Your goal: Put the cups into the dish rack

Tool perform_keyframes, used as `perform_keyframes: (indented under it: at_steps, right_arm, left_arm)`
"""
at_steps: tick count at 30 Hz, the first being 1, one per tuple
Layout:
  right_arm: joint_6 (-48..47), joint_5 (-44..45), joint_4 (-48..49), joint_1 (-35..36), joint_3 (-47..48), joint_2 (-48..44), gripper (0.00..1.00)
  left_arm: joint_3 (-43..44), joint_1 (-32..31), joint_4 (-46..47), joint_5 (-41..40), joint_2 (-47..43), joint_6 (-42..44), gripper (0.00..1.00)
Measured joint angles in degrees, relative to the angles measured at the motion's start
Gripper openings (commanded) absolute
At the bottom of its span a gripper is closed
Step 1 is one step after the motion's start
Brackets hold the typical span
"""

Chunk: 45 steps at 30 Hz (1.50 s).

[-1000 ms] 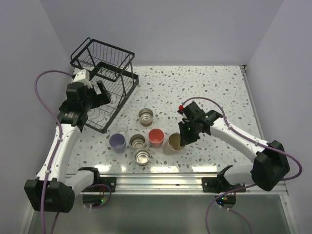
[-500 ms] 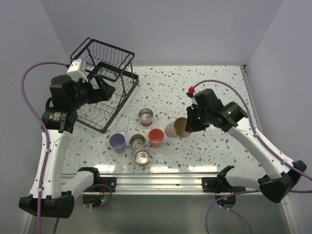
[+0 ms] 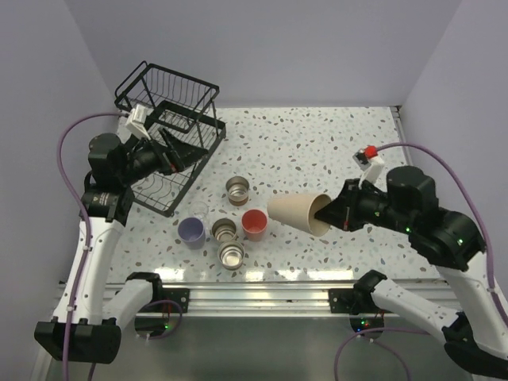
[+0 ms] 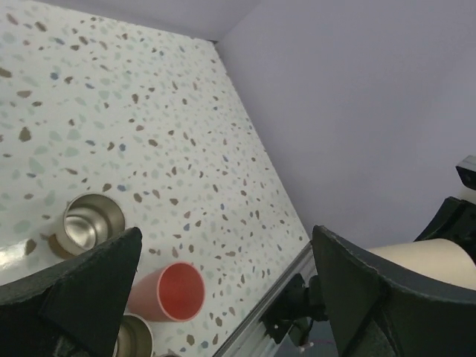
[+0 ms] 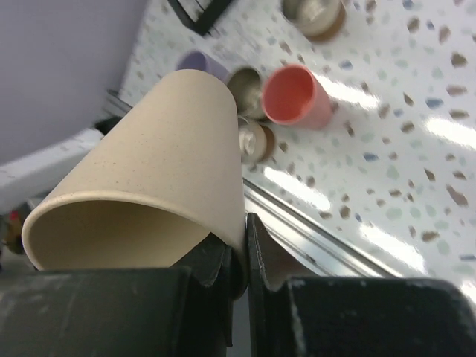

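Note:
My right gripper (image 3: 325, 213) is shut on the wall of the tan cup (image 3: 296, 213), one finger inside and one outside, and holds it on its side above the table; the right wrist view shows it too (image 5: 160, 163). My left gripper (image 3: 169, 155) is open and empty, raised beside the black wire dish rack (image 3: 169, 101). On the table stand the red-pink cup (image 3: 254, 224), three steel cups (image 3: 237, 189) (image 3: 225, 231) (image 3: 232, 255), the lavender cup (image 3: 191, 232) and the clear glass cup (image 3: 200, 211). The left wrist view shows the red-pink cup (image 4: 167, 292) between my open fingers (image 4: 82, 297).
The rack stands at the table's far left corner against the wall. A metal rail (image 3: 262, 295) runs along the near edge. Purple walls close in the table at the back and both sides.
My right gripper has lifted the tan cup off the table, tipped it on its side and drawn back to the right. My left arm has risen and turned beside the rack.

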Motion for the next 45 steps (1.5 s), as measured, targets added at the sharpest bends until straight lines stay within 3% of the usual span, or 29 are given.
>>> perform_keyframes:
  at_steps: [3,7,11,14,23,34,41,45]
  right_arm:
    - [4.2,-1.3,7.7,0.0,-0.1,-3.8,0.00]
    - [14.4,-6.6,27.8,0.0,-6.5,-5.0,0.00]
    - [24.0,-12.0,44.2,0.0,-12.2,0.5,0.00]
    - [27.5,-14.6,50.7,0.0,-12.3,5.9,0.00]
    - [31.6,-17.9,59.3,-0.1,-12.3,9.1,0.00]
    - [33.6,-19.3,64.8,-0.6,-12.9,11.9,0.00]
    - [33.7,-20.0,66.2,-0.7,-12.9,13.4,0.00]
    - [33.7,-20.5,66.6,-0.7,-12.9,13.6,0.00]
  left_arm:
    - [-4.2,-0.3,8.8,4.8,-0.9,-6.4,1.00]
    - [-8.2,-1.4,23.8,11.0,-2.6,-15.9,1.00]
    - [-8.2,-3.0,33.1,13.9,-1.7,-20.7,1.00]
    - [-8.4,-5.5,40.6,14.8,-0.5,-24.8,1.00]
    - [-9.0,-12.2,49.7,13.9,1.0,-28.4,1.00]
    - [-10.1,-12.7,63.2,13.7,5.9,-34.9,1.00]
    - [-10.1,-12.8,65.8,13.8,7.2,-36.7,1.00]
    - [-10.1,-12.8,66.5,13.7,7.2,-36.8,0.92]
